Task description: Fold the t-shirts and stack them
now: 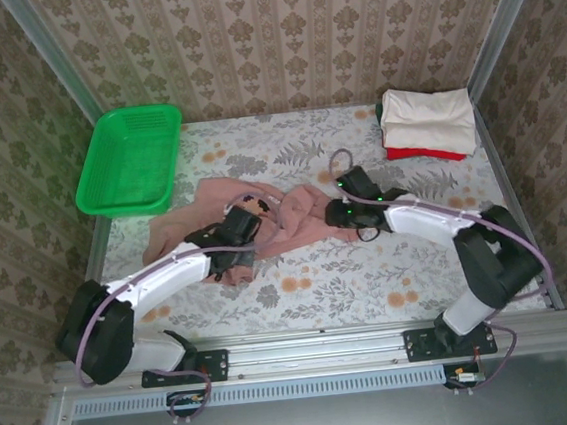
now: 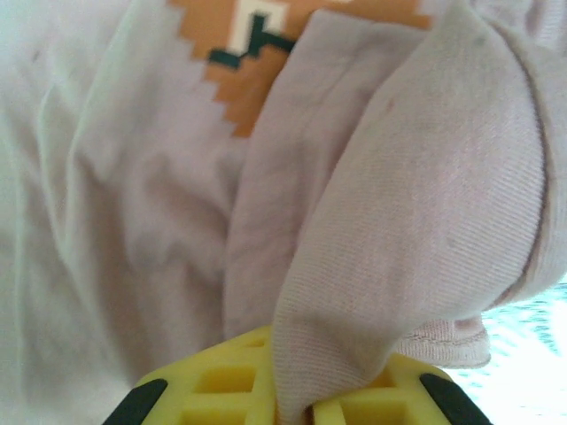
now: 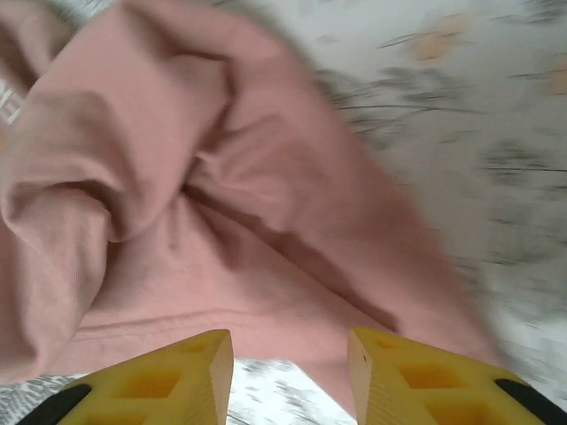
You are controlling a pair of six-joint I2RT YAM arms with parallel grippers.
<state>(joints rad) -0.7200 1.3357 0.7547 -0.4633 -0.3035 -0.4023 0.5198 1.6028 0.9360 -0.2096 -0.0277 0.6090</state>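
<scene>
Table (image 1: 371, 284): free room along near edge. Pink t-shirt (image 1: 298, 211) bunched mid-table, trailing toward left edge, unfolded. Folded stack (image 1: 425, 118), cream over red, parked in far right corner, out of the way. Left gripper (image 2: 297, 405) pinched shut on a shirt fold, likely to spread it; right gripper (image 3: 291, 372) jaws apart, blurred, apparently gripping nothing.

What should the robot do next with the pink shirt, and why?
Probably the right tool should ease forward and close on the hem of the pink shirt. Its jaws stand open with crumpled cloth just ahead, while the left tool pinches a fold; together they could spread it flat.
</scene>
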